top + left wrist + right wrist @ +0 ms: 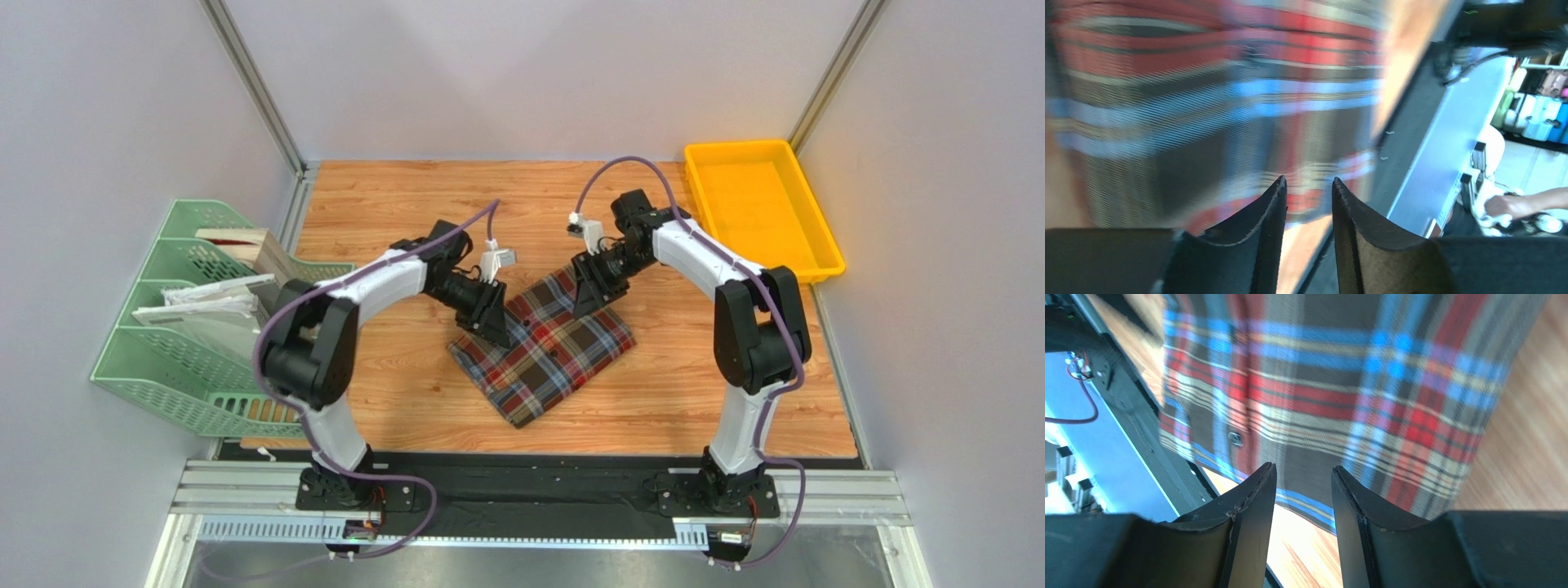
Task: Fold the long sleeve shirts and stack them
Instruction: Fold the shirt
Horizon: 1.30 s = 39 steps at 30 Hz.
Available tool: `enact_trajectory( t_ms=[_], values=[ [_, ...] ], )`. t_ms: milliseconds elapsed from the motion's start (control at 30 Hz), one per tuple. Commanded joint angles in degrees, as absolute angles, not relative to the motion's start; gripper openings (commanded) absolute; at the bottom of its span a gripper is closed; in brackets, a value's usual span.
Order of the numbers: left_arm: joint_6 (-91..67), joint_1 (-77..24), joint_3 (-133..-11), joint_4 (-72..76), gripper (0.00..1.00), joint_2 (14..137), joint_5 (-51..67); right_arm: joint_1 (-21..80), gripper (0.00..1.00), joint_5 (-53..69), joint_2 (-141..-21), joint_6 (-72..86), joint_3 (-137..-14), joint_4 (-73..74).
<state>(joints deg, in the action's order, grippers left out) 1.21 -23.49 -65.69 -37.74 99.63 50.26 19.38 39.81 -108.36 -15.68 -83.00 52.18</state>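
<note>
While folded shirt (548, 349) lies diagonal, table (393, 202) shows along its near edges.

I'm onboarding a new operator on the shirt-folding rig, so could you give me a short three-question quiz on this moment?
1. True or false: the left gripper and the right gripper each pinch cloth.
2. What sits at the far right of the table? A blue bucket; B yellow tray; C cardboard box.
3. Over which side of the folded plaid shirt are both grippers?

Key:
1. False. Both are open and hold nothing.
2. B.
3. Its far side, toward the top of the overhead view.
</note>
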Motion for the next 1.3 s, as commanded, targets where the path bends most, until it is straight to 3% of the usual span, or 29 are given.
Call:
enact_trajectory(
  t_ms=[0,267,400,567,667,700,767,800,900,1000,1133,1267],
  values=[
    [5.54,-21.01,-74.51,-48.50,0.38,110.55,43.79,17.40,0.44,40.35,-111.09,-18.46,-80.69,50.71],
    [8.52,-17.50,-93.06,-55.28,0.37,123.91,31.12,20.55,0.44,47.80,-110.32,-14.26,-68.58,48.17],
    [10.28,-16.26,-98.35,-55.81,0.39,124.03,38.37,21.01,0.47,48.01,-106.63,-11.08,-69.95,46.15],
    [6.26,-15.65,-84.60,-43.63,0.45,106.94,47.36,16.10,0.51,44.04,-108.26,-8.70,-76.35,46.38],
    [5.02,-14.68,-79.65,-42.98,0.47,99.34,55.78,15.47,0.55,50.69,-104.10,-7.05,-75.60,48.87],
    [1.70,-14.59,-73.97,-41.33,0.49,97.05,62.42,15.56,0.64,53.67,-101.63,-5.03,-73.24,47.47],
    [-7.33,-15.11,-64.30,-26.40,0.99,88.71,68.09,16.17,0.79,61.85,-92.61,8.43,-63.44,35.42],
    [-18.61,-16.07,-54.33,-19.58,0.99,85.90,70.99,17.48,0.89,63.09,-90.11,14.09,-60.15,29.68],
    [-33.55,-18.27,-41.62,1.81,0.99,78.85,71.46,21.78,1.00,63.46,-84.04,28.19,-50.56,12.08],
    [-39.11,-19.77,-35.88,10.97,0.99,80.23,71.37,26.18,1.00,62.50,-83.84,34.08,-45.46,1.60],
    [-33.59,-19.69,-37.35,3.37,0.99,86.38,67.77,28.83,1.00,64.24,-92.17,33.84,-45.62,-1.49],
    [-27.52,-16.71,-39.72,-4.20,0.95,95.08,64.26,26.38,0.99,65.48,-101.32,27.00,-46.05,5.00]
  ],
)
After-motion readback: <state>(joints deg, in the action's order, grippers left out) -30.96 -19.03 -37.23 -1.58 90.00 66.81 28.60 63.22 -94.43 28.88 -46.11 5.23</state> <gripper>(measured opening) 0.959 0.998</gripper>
